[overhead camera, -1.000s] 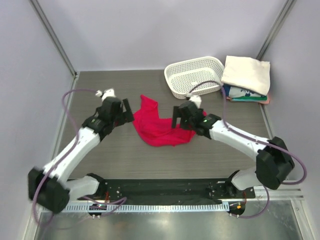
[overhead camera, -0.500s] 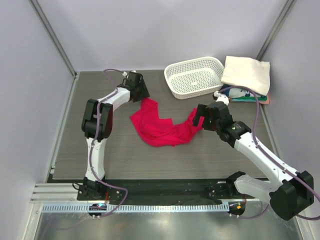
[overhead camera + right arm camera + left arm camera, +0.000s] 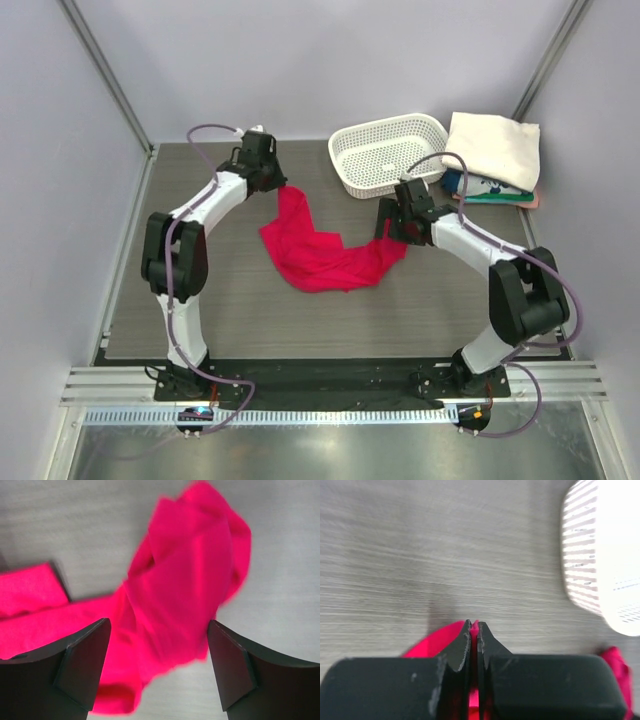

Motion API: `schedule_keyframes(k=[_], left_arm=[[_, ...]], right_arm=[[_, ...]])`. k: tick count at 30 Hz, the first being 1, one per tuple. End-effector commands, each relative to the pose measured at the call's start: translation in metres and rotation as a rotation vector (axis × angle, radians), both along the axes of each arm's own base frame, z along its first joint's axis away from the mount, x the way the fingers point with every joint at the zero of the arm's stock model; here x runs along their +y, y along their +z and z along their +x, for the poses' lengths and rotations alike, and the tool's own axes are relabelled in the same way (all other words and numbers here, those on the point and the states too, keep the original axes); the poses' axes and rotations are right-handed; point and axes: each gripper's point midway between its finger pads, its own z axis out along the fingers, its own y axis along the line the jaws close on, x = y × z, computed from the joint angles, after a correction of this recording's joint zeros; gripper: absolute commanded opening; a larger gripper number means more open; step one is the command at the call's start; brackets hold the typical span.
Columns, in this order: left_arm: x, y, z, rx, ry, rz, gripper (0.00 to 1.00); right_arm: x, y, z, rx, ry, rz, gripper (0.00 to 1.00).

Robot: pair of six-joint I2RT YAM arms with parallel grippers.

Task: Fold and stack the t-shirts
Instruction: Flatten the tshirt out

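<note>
Left fingers (image 3: 474, 626): together, clamped on a thin edge of the red t-shirt (image 3: 320, 250). A sliver of crimson shows in the seam between them in the left wrist view. From above, this pinch sits at the shirt's upper tip, upper left of centre, toward the far side of the tabletop (image 3: 250, 310).

Right fingers (image 3: 157, 627): apart, one on each side of a bunched lobe of the same shirt. There is cloth between them, but it is not pinched. From above they hang over the shirt's right end, just right of centre.

Red t-shirt: crumpled, not flat. It lies on the tabletop as a bent band from the left pinch down to centre and across to the right fingers.

Beyond: white perforated basket (image 3: 388, 152), upper middle, apart from the shirt. Upper right: folded cream-white shirt (image 3: 492, 145) resting on a teal-printed shirt (image 3: 492, 190).

Judgement: the step in hand is taking two ends so the red shirt can be spread. One end is secured, the other is not, and folding has not begun. Next, the right fingers need to close on a single edge rather than the whole bunch. Both arms should then draw apart to pull the cloth taut and lay it flat.
</note>
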Motion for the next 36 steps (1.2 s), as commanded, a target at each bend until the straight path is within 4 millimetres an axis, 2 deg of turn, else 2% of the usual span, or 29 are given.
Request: schedule_keyframes(k=[1,2,3,4,5,6,7,9,13,15,16,18,19,20,21,23,24,25,26,27,28,29,30,31,32,33,34,35,36], left_arm=[[0.011,0.033,-0.004,-0.077,-0.005,0.023,0.0],[0.011,0.032,-0.007,-0.071,-0.008,0.022,0.0],[0.012,0.029,-0.009,-0.063,-0.011,0.019,0.0],[0.013,0.022,-0.013,-0.052,-0.01,0.019,0.0],[0.014,0.019,-0.018,-0.049,-0.011,0.017,0.0],[0.013,0.024,-0.017,-0.062,-0.01,0.011,0.0],[0.014,0.02,-0.021,-0.053,-0.009,0.011,0.0],[0.014,0.02,-0.025,-0.055,-0.016,0.002,0.0],[0.012,0.019,-0.028,-0.055,-0.023,-0.013,0.0],[0.01,0.019,-0.03,-0.052,-0.029,-0.024,0.0],[0.01,0.02,-0.03,-0.053,-0.032,-0.026,0.0],[0.013,0.027,-0.031,-0.063,-0.022,-0.035,0.0],[0.014,0.032,-0.033,-0.066,-0.019,-0.04,0.0],[0.017,0.038,-0.035,-0.068,-0.011,-0.038,0.0],[0.032,0.057,-0.04,-0.083,0.034,-0.013,0.0],[0.047,0.086,-0.046,-0.115,0.068,0.007,0.0],[0.061,0.105,-0.049,-0.132,0.091,0.025,0.0],[0.071,0.138,-0.055,-0.187,0.11,0.023,0.0],[0.081,0.158,-0.058,-0.213,0.123,0.027,0.0],[0.09,0.192,-0.063,-0.25,0.134,0.026,0.0],[0.11,0.221,-0.07,-0.298,0.156,0.033,0.0],[0.119,0.24,-0.076,-0.324,0.165,0.04,0.0],[0.13,0.271,-0.089,-0.359,0.18,0.05,0.0],[0.148,0.285,-0.096,-0.377,0.206,0.077,0.0],[0.157,0.303,-0.109,-0.405,0.22,0.085,0.0],[0.172,0.314,-0.123,-0.405,0.245,0.104,0.0],[0.178,0.316,-0.131,-0.4,0.252,0.115,0.0],[0.182,0.318,-0.141,-0.403,0.252,0.132,0.0],[0.184,0.311,-0.158,-0.387,0.249,0.143,0.0]], right_arm=[[0.015,0.032,0.043,-0.124,0.023,-0.002,0.81],[0.014,0.03,0.044,-0.11,0.02,-0.023,0.79],[0.017,0.036,0.052,-0.122,0.019,-0.04,0.78],[0.016,0.025,0.054,-0.099,0.023,-0.081,0.77],[0.015,0.025,0.057,-0.086,0.018,-0.111,0.75],[0.013,0.022,0.058,-0.074,0.01,-0.131,0.75],[0.011,0.011,0.058,-0.045,0.007,-0.15,0.72],[0.008,0.005,0.059,-0.03,-0.001,-0.174,0.64],[0.006,-0.018,0.054,0.037,0.004,-0.203,0.58],[0.003,-0.028,0.051,0.067,0.008,-0.226,0.44],[0.002,-0.03,0.05,0.072,0.006,-0.231,0.29],[-0.001,-0.028,0.05,0.069,0.007,-0.242,0.15],[-0.002,-0.023,0.049,0.061,0.003,-0.247,0.02],[-0.004,-0.016,0.05,0.047,-0.006,-0.249,0.01],[-0.004,0.006,0.053,-0.006,-0.022,-0.235,0.01],[-0.004,0.033,0.055,-0.052,-0.027,-0.219,0.01],[-0.002,0.074,0.063,-0.133,-0.031,-0.187,0.01],[-0.002,0.092,0.06,-0.145,-0.027,-0.181,0.01],[-0.001,0.114,0.061,-0.185,-0.028,-0.159,0.01],[0.002,0.153,0.068,-0.262,-0.038,-0.12,0.01],[-0.003,0.185,0.061,-0.314,-0.053,-0.092,0.01],[-0.006,0.206,0.058,-0.353,-0.064,-0.074,0.01],[-0.011,0.234,0.056,-0.408,-0.085,-0.051,0.01],[-0.019,0.26,0.042,-0.46,-0.108,-0.023,0.01],[-0.025,0.27,0.036,-0.484,-0.129,-0.014,0.01],[-0.031,0.271,0.025,-0.489,-0.142,-0.008,0.01],[-0.035,0.271,0.017,-0.493,-0.153,-0.003,0.01],[-0.042,0.282,-0.001,-0.527,-0.178,0.036,0.01],[-0.045,0.254,-0.012,-0.473,-0.181,0.025,0.01]])
